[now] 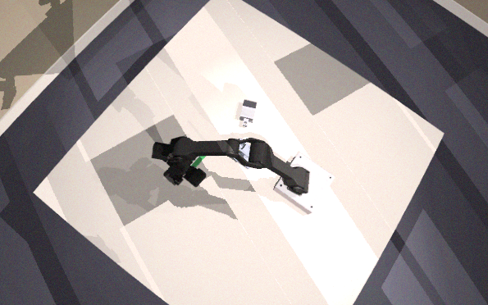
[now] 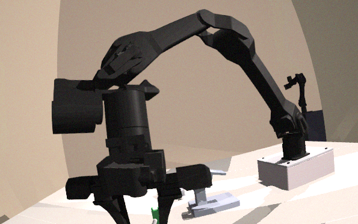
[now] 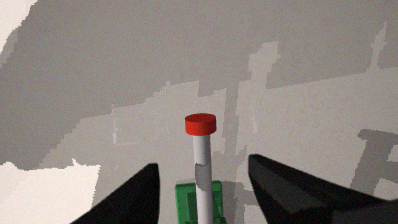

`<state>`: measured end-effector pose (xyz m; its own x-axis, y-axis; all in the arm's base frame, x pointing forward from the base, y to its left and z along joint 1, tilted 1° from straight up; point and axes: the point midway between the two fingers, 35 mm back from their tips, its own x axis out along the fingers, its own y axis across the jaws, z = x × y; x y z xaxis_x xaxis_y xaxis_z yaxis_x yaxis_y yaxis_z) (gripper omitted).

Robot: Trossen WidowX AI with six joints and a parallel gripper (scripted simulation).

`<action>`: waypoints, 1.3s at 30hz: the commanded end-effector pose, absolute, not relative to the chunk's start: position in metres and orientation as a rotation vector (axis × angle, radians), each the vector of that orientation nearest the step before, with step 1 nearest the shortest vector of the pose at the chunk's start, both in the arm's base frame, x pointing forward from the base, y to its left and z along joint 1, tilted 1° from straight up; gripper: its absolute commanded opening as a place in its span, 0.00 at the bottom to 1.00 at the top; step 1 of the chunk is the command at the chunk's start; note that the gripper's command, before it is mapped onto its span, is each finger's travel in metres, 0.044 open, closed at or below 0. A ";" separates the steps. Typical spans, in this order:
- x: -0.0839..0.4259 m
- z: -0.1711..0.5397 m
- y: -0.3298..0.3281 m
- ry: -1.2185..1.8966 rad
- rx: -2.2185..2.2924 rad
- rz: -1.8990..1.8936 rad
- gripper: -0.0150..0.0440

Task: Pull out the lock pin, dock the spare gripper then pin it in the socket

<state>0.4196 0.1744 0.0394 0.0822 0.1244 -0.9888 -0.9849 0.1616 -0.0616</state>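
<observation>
Before lifting clear of the red-capped pin [image 3: 202, 167] [image 2: 154, 221], upright at the wrist view's bottom centre over the green holder [image 3: 187, 202] [image 2: 154, 213] [image 1: 198, 161], check seating, then raise the empty, part-open gripper [image 3: 204, 168] [image 2: 142, 221] [image 1: 184, 174] straight, without brushing the cap.

A: so what's the pin [image 3: 202, 150] made of, looks-wise?
B: shaft reads as smooth pale grey metal, kinda satin. the red cap [image 3: 200, 125] looks like smooth plastic.
A: and the arm [image 1: 215, 147] [image 2: 179, 30]?
B: matt black plastic look, faint sheen on the wrist barrel [image 2: 126, 114]. green holder [image 3: 185, 202] seems smooth plastic too, and the bench [image 1: 227, 246] [image 2: 216, 213] looks matt.
</observation>
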 end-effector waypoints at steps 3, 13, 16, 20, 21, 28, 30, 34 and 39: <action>0.419 0.056 0.174 1.131 -1.032 1.100 0.59; 0.419 0.079 0.174 1.128 -1.033 1.099 0.64; 0.419 0.079 0.174 1.128 -1.033 1.099 0.77; 0.416 0.095 0.155 1.135 -1.035 1.100 0.68; 0.414 0.106 0.142 1.140 -1.036 1.101 0.64; 0.405 0.132 0.111 1.152 -1.038 1.104 0.56; 0.405 0.132 0.111 1.152 -1.038 1.104 0.56; 0.406 0.129 0.111 1.152 -1.038 1.104 0.56; 0.408 0.094 0.110 1.152 -1.038 1.104 0.56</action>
